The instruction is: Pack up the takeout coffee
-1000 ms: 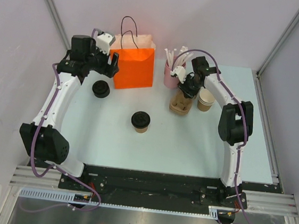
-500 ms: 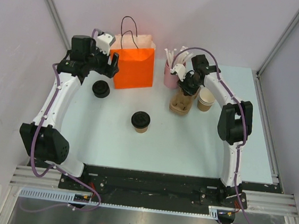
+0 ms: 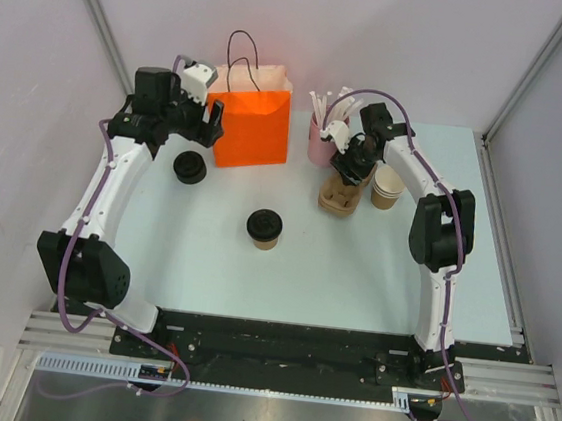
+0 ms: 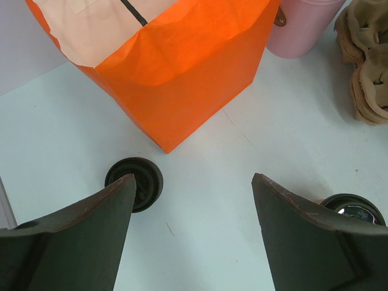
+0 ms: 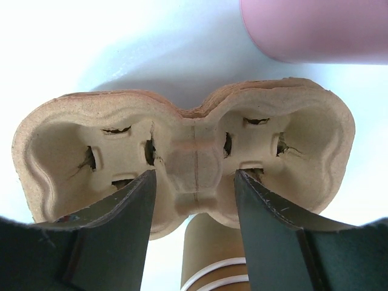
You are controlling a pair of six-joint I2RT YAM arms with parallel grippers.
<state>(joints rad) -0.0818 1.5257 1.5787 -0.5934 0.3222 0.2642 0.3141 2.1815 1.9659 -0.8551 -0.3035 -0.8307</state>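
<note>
Pale walls close in a light blue table (image 3: pixel 355 269), and the orange paper bag (image 3: pixel 253 125) stands upright near its far edge with its mouth open and its dark cord handles up. The takeout coffee (image 3: pixel 264 228) stands upright on the table on the near side of the bag, toward the arm bases and well apart from it. Nothing touches it. In the left wrist view its black lid (image 4: pixel 353 209) peeks out from behind the right finger.

The left pincer (image 3: pixel 210 123) hangs just beside the bag's left side. Its fingers are spread wide with nothing between them (image 4: pixel 194 179), pointing down at bare table by the bag's near corner. A separate black lid (image 3: pixel 190 168) lies on the table near the bag's left front corner, partly behind the left finger (image 4: pixel 134 182).

To the right of the bag stands a pink holder (image 3: pixel 321 142) full of white sticks. Further right and nearer lies the cup carrier (image 3: pixel 341 194), and beyond that the stacked paper cups (image 3: pixel 387 188).

The right pincer (image 3: pixel 351 163) hovers over the carrier with its fingers parted on either side of the narrow middle (image 5: pixel 194 176). They hold nothing, and I cannot tell whether they touch the pulp.
</note>
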